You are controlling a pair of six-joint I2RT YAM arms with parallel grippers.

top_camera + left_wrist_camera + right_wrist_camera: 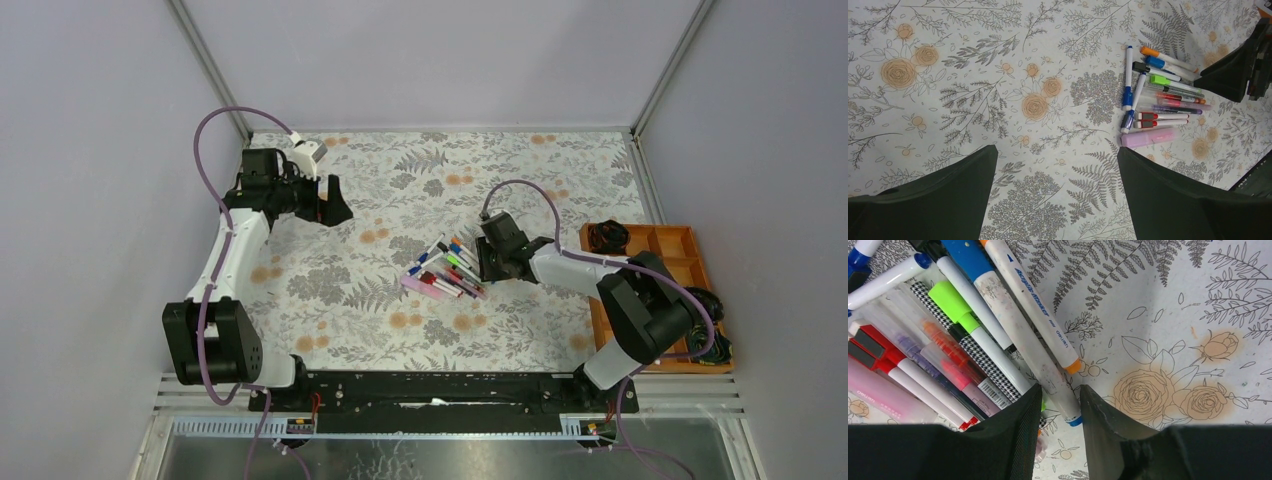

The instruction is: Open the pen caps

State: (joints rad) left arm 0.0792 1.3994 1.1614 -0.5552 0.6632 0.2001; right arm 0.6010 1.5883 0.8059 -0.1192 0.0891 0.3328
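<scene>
Grey walls (pixel 420 60) enclose a floral-print worktop (pixel 400 160). The right claw (pixel 1060 395) is down at the right edge of the cluster of pens (pixel 447 268) at mid-worktop. Its fingers closely flank the tail of a blue-capped marker (pixel 1033 355); whether they pinch it I cannot tell. The pen caps (pixel 948 300) sit on their pens. The left claw (pixel 1057 149) hangs wide open and empty, well apart toward the far left.

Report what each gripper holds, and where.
Left gripper: open, holding nothing. Right gripper straddles the blue-tipped tail end of the blue-capped white plastic marker; a firm grip cannot be told.
</scene>
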